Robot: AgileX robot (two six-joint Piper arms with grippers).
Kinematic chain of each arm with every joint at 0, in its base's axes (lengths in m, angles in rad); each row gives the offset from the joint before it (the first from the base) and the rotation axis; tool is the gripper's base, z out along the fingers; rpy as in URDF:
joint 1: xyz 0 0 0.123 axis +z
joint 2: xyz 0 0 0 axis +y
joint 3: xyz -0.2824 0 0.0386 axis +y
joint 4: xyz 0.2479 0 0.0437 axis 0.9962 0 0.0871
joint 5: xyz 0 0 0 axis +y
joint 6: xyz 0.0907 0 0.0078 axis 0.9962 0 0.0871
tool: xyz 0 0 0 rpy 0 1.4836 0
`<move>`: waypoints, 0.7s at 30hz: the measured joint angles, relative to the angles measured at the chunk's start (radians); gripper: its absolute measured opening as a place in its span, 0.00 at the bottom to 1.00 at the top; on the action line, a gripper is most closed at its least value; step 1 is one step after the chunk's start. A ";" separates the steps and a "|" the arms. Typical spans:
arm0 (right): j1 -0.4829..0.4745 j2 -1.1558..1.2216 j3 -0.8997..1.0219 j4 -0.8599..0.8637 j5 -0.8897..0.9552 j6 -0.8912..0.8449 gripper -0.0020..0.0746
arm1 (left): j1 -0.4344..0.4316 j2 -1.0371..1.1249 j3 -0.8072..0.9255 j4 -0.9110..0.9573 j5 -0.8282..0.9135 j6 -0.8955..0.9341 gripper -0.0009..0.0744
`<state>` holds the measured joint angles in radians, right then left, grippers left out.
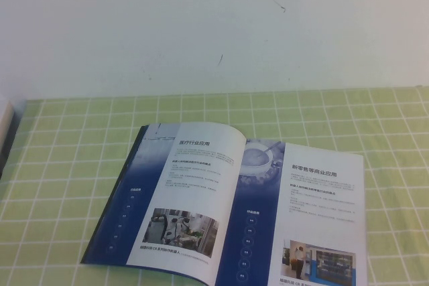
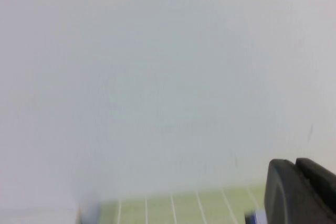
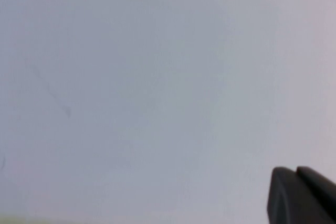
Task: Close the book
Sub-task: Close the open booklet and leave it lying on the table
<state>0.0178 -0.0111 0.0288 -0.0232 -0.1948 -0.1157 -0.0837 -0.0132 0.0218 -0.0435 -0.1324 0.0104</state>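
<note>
The book (image 1: 234, 205) lies open and face up on the desk (image 1: 60, 165), which is covered by a light green cloth (image 1: 322, 118) with a white grid. It sits in the near middle of the high view, slightly toward the robot's right and askew to the grid, its near edge running out of the picture. The left page (image 1: 194, 185) bows upward toward the spine; it carries a dark blue band along its outer side, a white field of small print and a photograph at its near end. The right page (image 1: 322, 212) lies flatter, with a blue band beside the spine, a heading, text and another photograph. Behind the desk stands a plain white wall (image 1: 201, 25) with a few thin dark marks. Both pincers are outside what the high view takes in. The left pincer (image 2: 302, 192) shows only as a dark block at the edge of its own wrist view, raised and facing the wall, a strip of the green cloth beyond it; whether it is spread or pressed together cannot be told. The right pincer (image 3: 302, 195) shows likewise in its wrist view, with only the wall before it, and its state cannot be told either.
</note>
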 joint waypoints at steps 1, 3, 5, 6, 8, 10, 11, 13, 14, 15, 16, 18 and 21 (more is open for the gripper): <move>0.000 0.000 0.000 0.000 -0.063 0.000 0.02 | 0.000 0.000 0.000 0.000 -0.052 0.000 0.01; 0.000 0.000 0.000 0.000 -0.209 0.005 0.02 | 0.000 0.000 0.000 0.000 -0.164 0.000 0.01; 0.000 0.000 0.000 0.002 -0.328 0.011 0.02 | 0.000 0.000 0.000 0.002 -0.243 0.000 0.01; 0.000 0.000 0.000 0.003 -0.377 0.012 0.02 | 0.000 0.000 0.000 0.002 -0.280 0.000 0.01; 0.000 0.000 0.000 0.008 -0.451 0.014 0.02 | 0.000 0.000 0.000 0.002 -0.342 0.000 0.01; 0.000 0.000 0.000 0.033 -0.507 0.018 0.02 | 0.000 0.000 0.000 -0.010 -0.374 0.000 0.01; 0.000 0.000 0.000 0.044 -0.522 0.020 0.02 | 0.000 0.000 0.000 -0.022 -0.380 0.000 0.01; 0.000 0.000 -0.005 0.061 -0.514 0.027 0.02 | 0.000 0.000 0.000 -0.036 -0.366 0.000 0.01; 0.000 0.000 -0.024 0.066 -0.478 0.027 0.02 | 0.000 -0.002 -0.006 -0.039 -0.331 0.000 0.01; 0.000 0.000 -0.056 0.072 -0.409 0.028 0.02 | 0.000 -0.002 -0.021 -0.043 -0.270 0.000 0.01; 0.000 0.000 -0.102 0.076 -0.314 0.029 0.02 | 0.000 -0.002 -0.050 -0.043 -0.201 0.007 0.01; 0.000 0.000 -0.214 0.084 -0.053 0.029 0.02 | 0.000 -0.002 -0.126 -0.045 -0.087 0.031 0.01; 0.000 0.054 -0.403 0.084 0.306 0.027 0.02 | 0.000 0.007 -0.249 -0.045 0.037 0.092 0.01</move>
<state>0.0178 0.0432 -0.3746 0.0606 0.1113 -0.0887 -0.0837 -0.0063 -0.2276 -0.0890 -0.0950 0.1025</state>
